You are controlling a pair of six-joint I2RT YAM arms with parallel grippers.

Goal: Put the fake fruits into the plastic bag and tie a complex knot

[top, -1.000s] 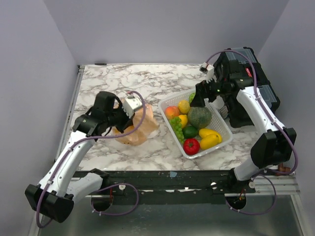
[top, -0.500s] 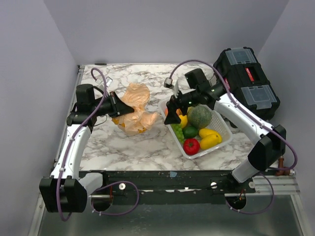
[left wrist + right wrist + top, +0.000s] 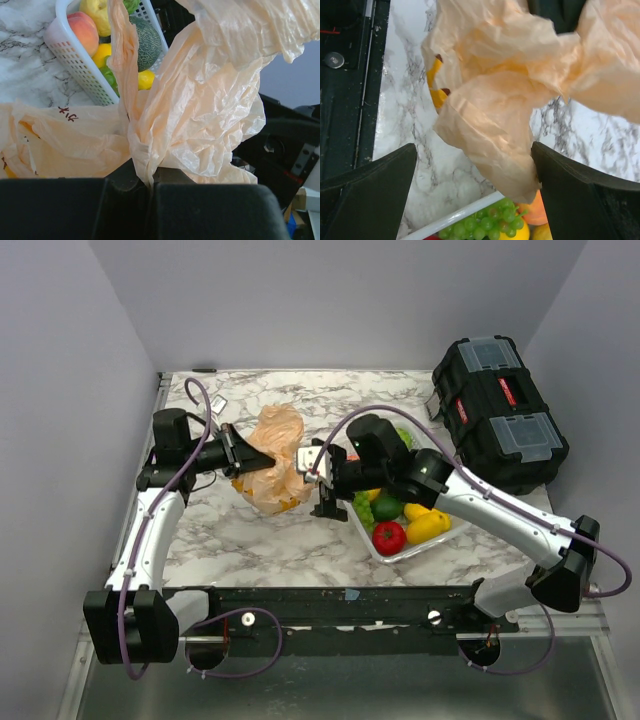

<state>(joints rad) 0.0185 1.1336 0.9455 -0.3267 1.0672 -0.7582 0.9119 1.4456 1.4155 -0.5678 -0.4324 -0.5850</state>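
Note:
The pale-orange plastic bag (image 3: 275, 455) hangs crumpled above the marble left of centre. My left gripper (image 3: 240, 455) is shut on a bunched strip of its plastic (image 3: 147, 170) and holds it up. Yellow printing shows on the bag. My right gripper (image 3: 322, 502) is open and empty, its jaws wide apart around the bag's lower right flap (image 3: 495, 125), just left of the basket. Fake fruits lie in the white lattice basket (image 3: 455, 515): a tomato (image 3: 389, 537), a yellow mango (image 3: 427, 525), grapes (image 3: 490, 220), a peach (image 3: 82, 32), a melon (image 3: 147, 45). No knot is in view.
A black toolbox (image 3: 500, 410) stands at the back right. The basket's rim (image 3: 455, 217) lies right under my right gripper. The table's left edge rail (image 3: 150, 440) runs close behind my left arm.
My right arm has swung left from over the basket to the bag's right side, still open. My left gripper rose earlier, keeping hold of the bag.

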